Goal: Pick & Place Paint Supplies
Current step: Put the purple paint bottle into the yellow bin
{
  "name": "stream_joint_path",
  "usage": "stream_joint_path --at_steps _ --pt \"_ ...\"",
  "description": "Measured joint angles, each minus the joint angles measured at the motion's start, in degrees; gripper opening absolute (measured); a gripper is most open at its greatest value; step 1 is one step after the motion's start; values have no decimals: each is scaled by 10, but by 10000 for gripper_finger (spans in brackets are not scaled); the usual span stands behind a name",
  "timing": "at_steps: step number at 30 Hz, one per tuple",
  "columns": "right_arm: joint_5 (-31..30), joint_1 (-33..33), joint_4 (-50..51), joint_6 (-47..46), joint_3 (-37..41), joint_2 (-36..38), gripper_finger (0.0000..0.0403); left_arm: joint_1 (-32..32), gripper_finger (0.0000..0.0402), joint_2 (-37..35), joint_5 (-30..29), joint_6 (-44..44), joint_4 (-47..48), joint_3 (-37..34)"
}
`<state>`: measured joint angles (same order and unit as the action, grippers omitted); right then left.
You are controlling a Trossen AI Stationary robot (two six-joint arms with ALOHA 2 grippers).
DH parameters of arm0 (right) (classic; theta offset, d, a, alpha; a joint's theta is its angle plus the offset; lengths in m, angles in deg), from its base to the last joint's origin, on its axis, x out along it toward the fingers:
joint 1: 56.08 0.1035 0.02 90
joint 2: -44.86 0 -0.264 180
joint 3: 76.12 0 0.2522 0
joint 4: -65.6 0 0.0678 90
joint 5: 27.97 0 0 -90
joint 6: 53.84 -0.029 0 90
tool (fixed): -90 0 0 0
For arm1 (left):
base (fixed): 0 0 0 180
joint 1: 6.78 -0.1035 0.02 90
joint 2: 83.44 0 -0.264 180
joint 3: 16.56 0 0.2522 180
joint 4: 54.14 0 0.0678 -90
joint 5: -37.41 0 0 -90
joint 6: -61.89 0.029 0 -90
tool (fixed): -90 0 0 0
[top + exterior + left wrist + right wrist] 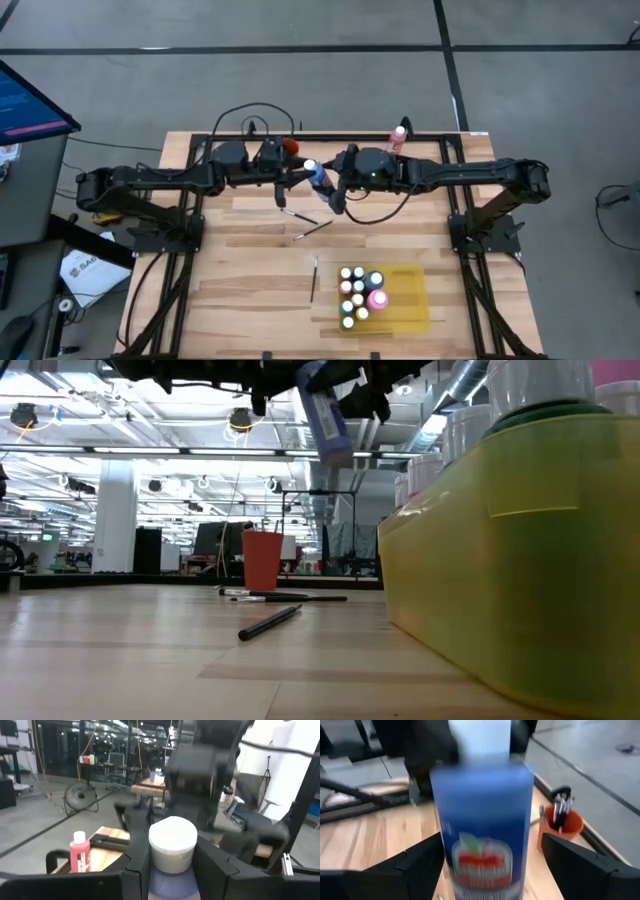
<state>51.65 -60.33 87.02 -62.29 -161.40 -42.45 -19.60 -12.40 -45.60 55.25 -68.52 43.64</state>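
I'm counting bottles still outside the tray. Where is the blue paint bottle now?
In the high view the blue bottle is mid-air between both grippers, clamped by the left gripper, near the orange cup.

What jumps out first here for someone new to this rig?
A blue paint bottle held up in the air at mid-table, gripped by the left tool, with the right tool open around it as if for a handover. Next, the yellow tray at the near right, already packed with white-capped bottles. Three loose paintbrushes lie on the wood between them.
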Motion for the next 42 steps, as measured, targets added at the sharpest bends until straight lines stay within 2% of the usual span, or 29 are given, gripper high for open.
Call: stream_joint_path --at_steps 14,23,27,32,38,42 --pt "16 -3 18 -6 0 -2 279 10 99 23 -5 -12 0 3" --pt "15 1 24 -6 0 -1 192 13 102 23 -7 -13 -1 3" --pt "16 1 22 -6 0 -1 165 12 127 23 -5 -29 -2 3" --pt "13 5 13 -6 1 7 164 12 172 11 -9 -31 1 3" --pt "-2 5 11 1 0 77 161 12 221 -62 -8 -24 53 3" --pt "-6 25 63 3 1 141 161 12 241 -127 -10 -23 91 3"
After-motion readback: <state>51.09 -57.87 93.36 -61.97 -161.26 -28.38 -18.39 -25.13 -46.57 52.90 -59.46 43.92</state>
